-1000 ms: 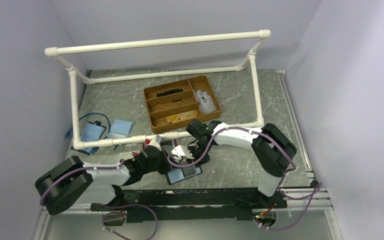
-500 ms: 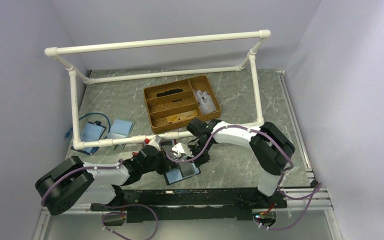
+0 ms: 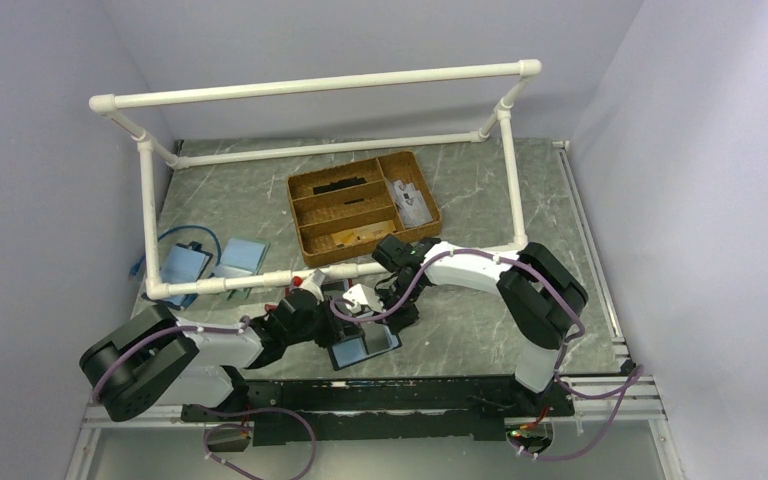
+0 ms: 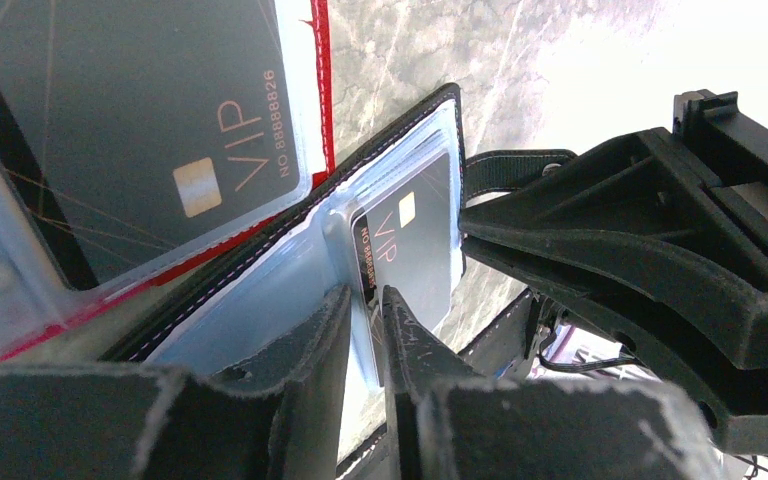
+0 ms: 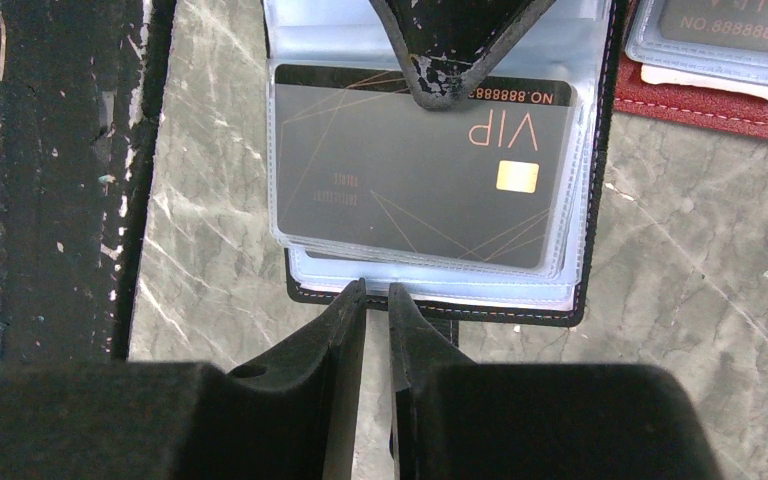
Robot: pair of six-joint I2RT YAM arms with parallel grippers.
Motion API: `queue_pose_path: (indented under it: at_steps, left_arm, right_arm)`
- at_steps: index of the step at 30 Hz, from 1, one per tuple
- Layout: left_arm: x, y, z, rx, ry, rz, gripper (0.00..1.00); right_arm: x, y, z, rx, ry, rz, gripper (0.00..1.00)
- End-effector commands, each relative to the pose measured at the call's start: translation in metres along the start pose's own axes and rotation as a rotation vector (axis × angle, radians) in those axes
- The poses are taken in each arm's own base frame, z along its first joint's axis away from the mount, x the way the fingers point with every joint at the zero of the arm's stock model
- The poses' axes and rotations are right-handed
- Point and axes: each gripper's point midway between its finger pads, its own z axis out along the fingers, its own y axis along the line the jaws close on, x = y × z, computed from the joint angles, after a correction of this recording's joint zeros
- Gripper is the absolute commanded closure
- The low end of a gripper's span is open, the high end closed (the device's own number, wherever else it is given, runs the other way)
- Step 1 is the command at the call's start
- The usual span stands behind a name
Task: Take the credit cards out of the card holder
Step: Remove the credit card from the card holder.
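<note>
Fingers (image 4: 305,345) of the left gripper (image 4: 367,295) are seen closed to a sliver at the middle of the numbered long edge of the dark credit card (image 4: 415,245), which sits in a clear sleeve of the open card holder (image 5: 520,315). The holder is laid flat on the marble table (image 5: 220,200) between the two grippers, close to the arms' bases, with a red-edged holder (image 5: 720,105) just beside it. The right gripper (image 5: 375,292) is shown at the holder's opposite black edge, its fingers (image 5: 310,350) drawn to a narrow slit with nothing visible between them. Whether that edge is being pressed down cannot be told. The card's long axis is seen running across the right wrist view, parallel to that edge. Its numbered long side is shown just clear of the sleeve mouth, which faces the left gripper. The pull is therefore judged to belong to the left arm, along the card's short axis and away from the right gripper. A light blue card cannot be picked out among the pale sleeves.
</note>
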Motion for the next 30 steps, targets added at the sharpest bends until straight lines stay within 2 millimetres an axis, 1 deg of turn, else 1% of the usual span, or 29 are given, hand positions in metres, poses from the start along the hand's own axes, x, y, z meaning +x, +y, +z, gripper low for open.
queue_pose_path:
  at_steps: [1, 8, 14, 17, 19, 20, 21, 24, 26, 30]
  left_arm:
    - [0.007, 0.002, 0.003, -0.013, 0.043, 0.019, 0.76]
    - [0.013, 0.003, 0.01, 0.007, 0.076, 0.019, 0.75]
    - [0.011, -0.001, 0.012, 0.027, 0.072, 0.022, 0.76]
    - [0.01, -0.002, 0.013, 0.032, 0.065, 0.024, 0.8]
    - [0.01, -0.002, 0.013, 0.036, 0.063, 0.028, 0.88]
    - [0.01, -0.002, 0.013, 0.04, 0.062, 0.031, 0.96]
    - [0.01, -0.002, 0.013, 0.043, 0.06, 0.034, 1.0]
    - [0.01, 0.0, 0.011, 0.046, 0.052, 0.058, 1.0]
    - [0.008, 0.003, 0.008, 0.04, 0.039, 0.087, 1.0]
    - [0.003, -0.001, -0.002, 0.095, -0.014, 0.18, 1.0]
  right_arm:
    - [-0.008, 0.003, 0.003, -0.033, -0.031, 0.009, 0.83]
    - [-0.01, 0.005, 0.004, -0.046, -0.041, 0.016, 0.83]
    - [-0.013, 0.007, 0.005, -0.062, -0.055, 0.021, 0.83]
    - [-0.015, 0.008, 0.006, -0.07, -0.061, 0.026, 0.83]
    - [-0.015, 0.009, 0.006, -0.076, -0.063, 0.029, 0.83]
    - [-0.016, 0.008, 0.006, -0.075, -0.065, 0.03, 0.83]
    - [-0.016, 0.008, 0.006, -0.074, -0.065, 0.032, 0.83]
    - [-0.017, 0.006, 0.004, -0.069, -0.062, 0.038, 0.83]
    - [-0.017, 0.002, -0.001, -0.05, -0.062, 0.048, 0.82]
    - [-0.015, -0.006, -0.014, -0.014, -0.09, 0.073, 0.82]
